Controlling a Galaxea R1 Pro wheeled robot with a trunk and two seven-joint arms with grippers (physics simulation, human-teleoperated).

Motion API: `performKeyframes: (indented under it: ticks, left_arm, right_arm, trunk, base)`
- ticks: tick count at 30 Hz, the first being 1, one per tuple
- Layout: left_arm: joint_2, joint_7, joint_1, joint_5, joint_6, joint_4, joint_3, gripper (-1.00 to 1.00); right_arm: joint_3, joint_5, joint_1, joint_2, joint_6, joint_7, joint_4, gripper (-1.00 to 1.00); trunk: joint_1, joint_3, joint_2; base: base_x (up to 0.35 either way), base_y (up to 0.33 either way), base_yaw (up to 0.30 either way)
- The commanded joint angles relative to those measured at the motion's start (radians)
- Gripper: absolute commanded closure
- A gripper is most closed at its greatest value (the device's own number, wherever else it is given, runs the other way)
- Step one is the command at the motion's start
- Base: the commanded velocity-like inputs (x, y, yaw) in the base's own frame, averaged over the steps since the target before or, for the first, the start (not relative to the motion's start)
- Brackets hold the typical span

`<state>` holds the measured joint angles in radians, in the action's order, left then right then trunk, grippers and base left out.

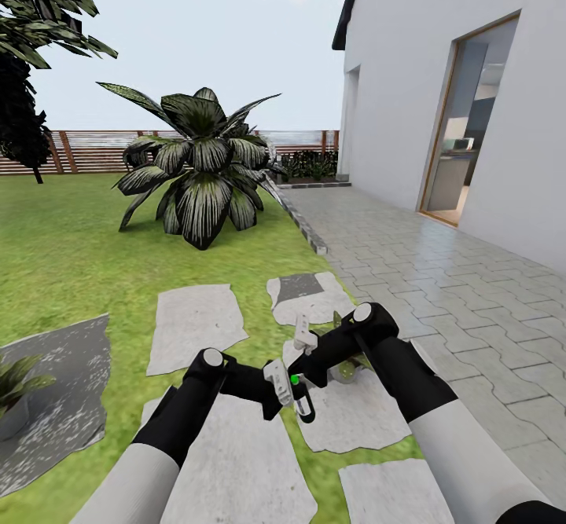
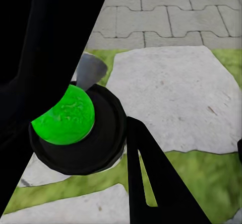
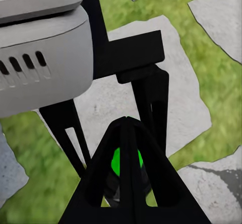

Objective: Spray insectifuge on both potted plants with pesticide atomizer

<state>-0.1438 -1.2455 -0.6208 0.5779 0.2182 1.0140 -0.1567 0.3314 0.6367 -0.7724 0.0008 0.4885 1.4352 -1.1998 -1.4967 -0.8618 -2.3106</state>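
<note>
Both black forearms converging low over pale stone slabs [image 1: 196,316]; left gripper [image 1: 295,398] apparently clamping green-bottomed atomizer [image 2: 64,116], right gripper [image 3: 126,128] pinched closed

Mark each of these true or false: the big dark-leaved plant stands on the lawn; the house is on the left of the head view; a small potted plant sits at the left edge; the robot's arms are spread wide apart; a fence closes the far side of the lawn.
1. The big dark-leaved plant stands on the lawn. True.
2. The house is on the left. False: the house is on the right, beside grey paving.
3. A small potted plant sits at the left edge. True.
4. The arms are spread wide apart. False: the left arm and right arm converge over the stone slabs.
5. A fence closes the far side. True.
</note>
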Motion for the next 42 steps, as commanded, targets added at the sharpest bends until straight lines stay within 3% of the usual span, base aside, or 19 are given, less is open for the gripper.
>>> performKeyframes:
  ticks: [1, 33, 34, 37, 42]
  left_arm:
    - [0.000, -0.005, -0.001, 0.003, 0.011, 0.002, 0.000, 1.00]
    - [0.003, -0.005, -0.001, 0.003, 0.017, 0.008, 0.010, 1.00]
    - [0.003, -0.005, -0.001, 0.002, 0.017, 0.008, 0.016, 1.00]
    - [0.004, -0.007, -0.001, 0.003, 0.017, 0.007, 0.080, 1.00]
    - [0.007, -0.008, 0.000, 0.003, 0.017, 0.006, 0.098, 1.00]
  right_arm:
    - [0.000, 0.005, -0.001, 0.000, 0.010, 0.005, -0.001, 1.00]
    - [0.000, 0.005, -0.001, -0.001, 0.010, 0.007, -0.001, 1.00]
    - [0.000, 0.005, -0.001, -0.001, 0.010, 0.007, -0.001, 1.00]
    - [0.000, 0.005, -0.001, -0.002, 0.010, 0.007, -0.001, 1.00]
    - [0.000, 0.005, -0.001, -0.002, 0.010, 0.007, -0.001, 1.00]
  trunk:
    - [0.000, -0.001, 0.000]
    - [0.000, -0.001, 0.000]
    - [0.000, -0.001, 0.000]
    - [0.000, -0.001, 0.000]
    - [0.000, -0.001, 0.000]
  base:
    - [0.000, 0.000, 0.000]
    - [0.000, 0.000, 0.000]
    - [0.000, 0.000, 0.000]
    - [0.000, 0.000, 0.000]
    - [0.000, 0.000, 0.000]
